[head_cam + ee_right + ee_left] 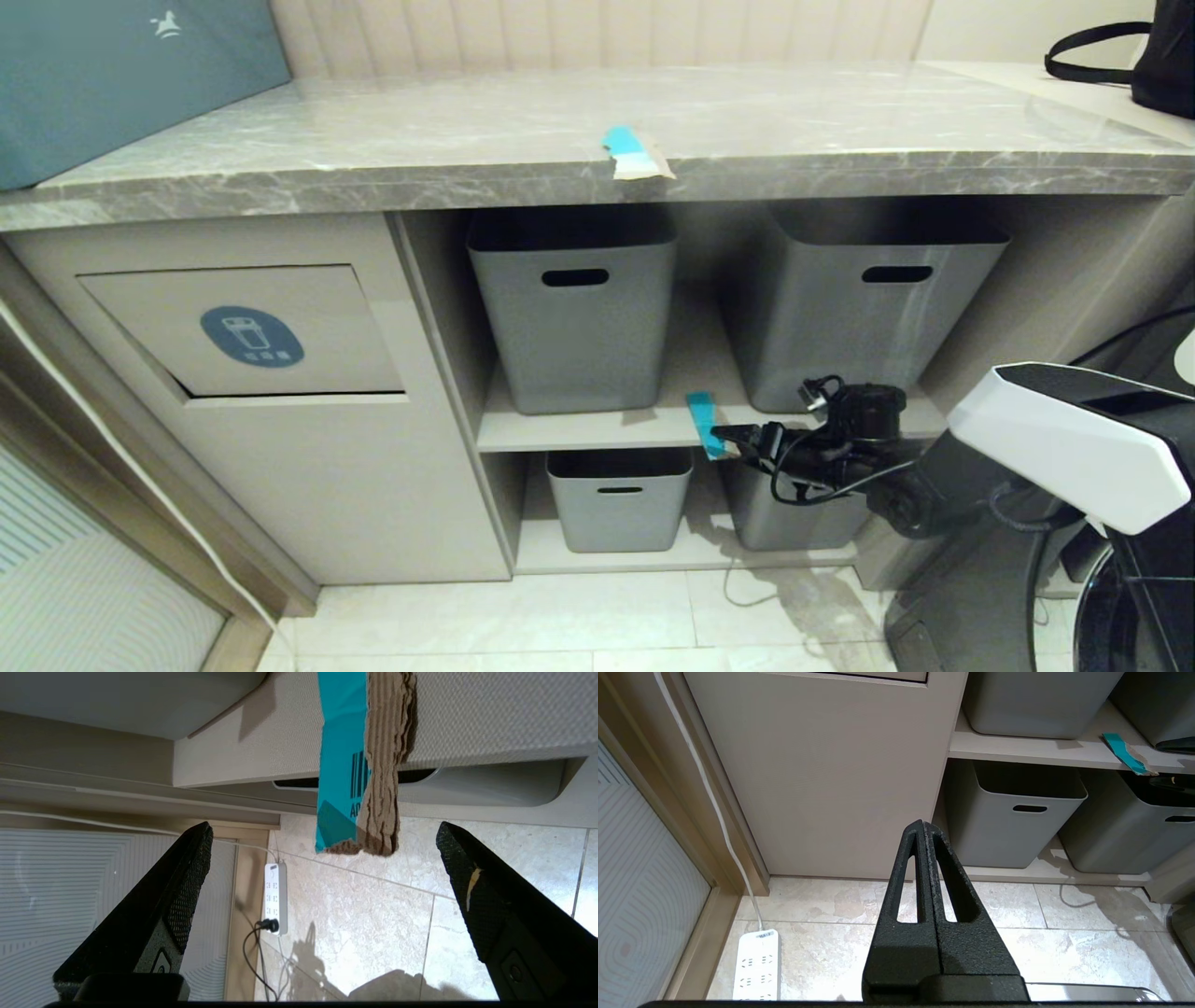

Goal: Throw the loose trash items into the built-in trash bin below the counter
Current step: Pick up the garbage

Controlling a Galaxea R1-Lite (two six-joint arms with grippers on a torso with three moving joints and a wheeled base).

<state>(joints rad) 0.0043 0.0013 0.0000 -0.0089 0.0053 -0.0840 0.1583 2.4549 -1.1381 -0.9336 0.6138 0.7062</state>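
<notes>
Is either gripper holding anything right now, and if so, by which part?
Nothing is held. The right gripper is open, facing the overhanging end of the cardboard strip on the shelf edge, not touching it. The left gripper is shut and empty.

We see cyan-blue strips (pixel 627 152) (pixel 704 422) with tan torn edges, the grey white-veined counter (pixel 373 140), a beige bin flap (pixel 308 308) with blue-grey oval sticker (pixel 251 336), and grey baskets (pixel 574 317).

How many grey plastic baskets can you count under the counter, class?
4. Two stand on the upper shelf, one on the left and one on the right. Two sit on the bottom level: left, and right, partly hidden behind the right gripper.
</notes>
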